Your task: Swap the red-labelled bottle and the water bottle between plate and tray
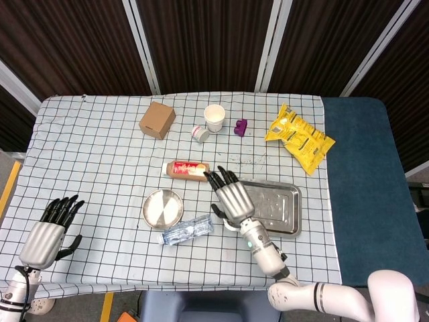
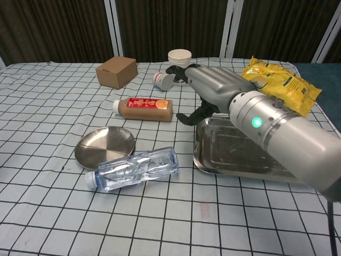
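At the plate's (image 1: pixel 162 208) five o'clock lies the water bottle (image 1: pixel 188 230), the red-labelled bottle (image 1: pixel 187 170) at twelve; tray (image 1: pixel 289 208) unfilled, neither placed. Both right hand (image 1: pixel 231 196) and left hand (image 1: pixel 47 233) hold nothing, fingers spread.

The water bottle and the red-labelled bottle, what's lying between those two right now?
In the head view, the round metal plate lies between the water bottle and the red-labelled bottle, offset slightly left. Otherwise only bare checked tablecloth separates them.
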### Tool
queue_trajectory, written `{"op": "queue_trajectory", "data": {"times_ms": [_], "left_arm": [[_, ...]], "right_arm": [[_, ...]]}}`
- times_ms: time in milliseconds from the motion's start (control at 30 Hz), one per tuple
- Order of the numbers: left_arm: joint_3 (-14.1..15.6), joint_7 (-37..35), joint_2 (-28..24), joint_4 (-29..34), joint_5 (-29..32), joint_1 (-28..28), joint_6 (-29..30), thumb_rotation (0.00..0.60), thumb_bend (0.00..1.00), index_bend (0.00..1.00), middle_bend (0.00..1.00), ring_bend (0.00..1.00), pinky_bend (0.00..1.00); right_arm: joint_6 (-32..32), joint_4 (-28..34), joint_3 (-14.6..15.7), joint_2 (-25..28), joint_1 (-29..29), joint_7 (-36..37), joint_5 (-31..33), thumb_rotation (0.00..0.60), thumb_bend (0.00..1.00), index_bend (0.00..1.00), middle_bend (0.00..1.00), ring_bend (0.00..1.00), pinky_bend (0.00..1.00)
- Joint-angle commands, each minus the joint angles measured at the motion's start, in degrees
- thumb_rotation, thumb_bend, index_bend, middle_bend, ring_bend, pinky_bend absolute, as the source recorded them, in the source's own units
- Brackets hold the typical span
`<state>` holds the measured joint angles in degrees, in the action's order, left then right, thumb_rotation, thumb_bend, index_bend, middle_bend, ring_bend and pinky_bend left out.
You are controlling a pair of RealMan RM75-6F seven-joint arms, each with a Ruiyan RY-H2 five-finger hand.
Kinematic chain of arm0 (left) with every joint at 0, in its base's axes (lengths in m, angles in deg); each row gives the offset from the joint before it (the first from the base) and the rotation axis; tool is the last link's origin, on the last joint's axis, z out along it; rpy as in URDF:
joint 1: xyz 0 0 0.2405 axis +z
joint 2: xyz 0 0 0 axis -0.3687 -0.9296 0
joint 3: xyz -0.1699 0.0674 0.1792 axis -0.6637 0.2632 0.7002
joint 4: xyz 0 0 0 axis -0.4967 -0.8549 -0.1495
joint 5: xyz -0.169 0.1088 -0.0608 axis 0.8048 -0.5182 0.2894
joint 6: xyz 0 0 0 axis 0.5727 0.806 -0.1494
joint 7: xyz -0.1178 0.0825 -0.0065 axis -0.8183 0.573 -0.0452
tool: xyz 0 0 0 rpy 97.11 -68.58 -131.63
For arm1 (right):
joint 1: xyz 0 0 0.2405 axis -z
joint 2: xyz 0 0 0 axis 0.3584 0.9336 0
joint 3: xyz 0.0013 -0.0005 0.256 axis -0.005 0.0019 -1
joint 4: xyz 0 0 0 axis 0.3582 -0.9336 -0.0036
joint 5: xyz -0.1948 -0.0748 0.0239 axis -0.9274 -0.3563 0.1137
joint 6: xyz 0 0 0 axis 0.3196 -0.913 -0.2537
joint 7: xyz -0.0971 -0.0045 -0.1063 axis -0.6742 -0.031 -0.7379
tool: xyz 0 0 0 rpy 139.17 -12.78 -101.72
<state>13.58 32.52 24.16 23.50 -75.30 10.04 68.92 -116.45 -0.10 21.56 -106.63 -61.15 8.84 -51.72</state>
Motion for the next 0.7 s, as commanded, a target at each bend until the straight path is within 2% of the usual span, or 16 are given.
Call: {"op": "queue_trajectory", "data": {"times_ms": [33,200,333,433,533,600,700], "left_arm": [[-0.05,0.03,0.17,-0.05,0.23,-0.18,-0.55,0.600,0.41,0.00,0.00,0.00,0.07],[-0.83,-0.39,0.22,-0.80,1.94,-0.34,-1.48,0.600,0.41,0.00,0.00,0.00,0.07],[-1.47,-1.24,0.08,-1.47,3.26,-0.47,-2.14,0.600,0.41,0.00,0.00,0.00,0.07],[-2.08,-2.31,-0.20,-2.06,4.75,-0.49,-2.78,0.600,0.41,0.00,0.00,0.00,0.07],[-2.49,-2.71,-0.45,-2.43,5.56,-0.33,-2.79,0.600,0.41,0.00,0.00,0.00,0.07],[-2.67,-2.75,-0.61,-2.59,6.02,-0.28,-2.95,0.600,0.43,0.00,0.01,0.00,0.07],[-3.08,-2.22,-0.58,-2.68,6.68,-0.19,-2.89,0.600,0.44,0.00,0.02,0.00,0.07]], "right_arm": [[3.23,-8.75,-4.96,-4.15,-6.35,-2.63,6.88,0.600,0.37,0.00,0.14,0.02,0.16],[8.39,-21.35,-10.31,-11.19,-16.24,-5.05,15.53,0.600,0.31,0.00,0.10,0.00,0.13],[11.57,-31.74,-11.72,-15.73,-22.91,-6.60,19.26,0.600,0.30,0.00,0.10,0.00,0.13],[13.48,-37.37,-12.26,-18.03,-25.67,-4.21,20.09,0.600,0.30,0.02,0.10,0.00,0.13],[14.76,-42.05,-12.73,-19.61,-27.99,-1.24,19.85,0.600,0.30,0.09,0.11,0.00,0.15],[15.69,-45.87,-12.94,-20.80,-29.78,-1.65,20.76,0.600,0.30,0.18,0.16,0.02,0.21],[17.24,-49.99,-13.89,-22.08,-32.19,-2.50,22.74,0.600,0.30,0.25,0.20,0.04,0.23]]}}
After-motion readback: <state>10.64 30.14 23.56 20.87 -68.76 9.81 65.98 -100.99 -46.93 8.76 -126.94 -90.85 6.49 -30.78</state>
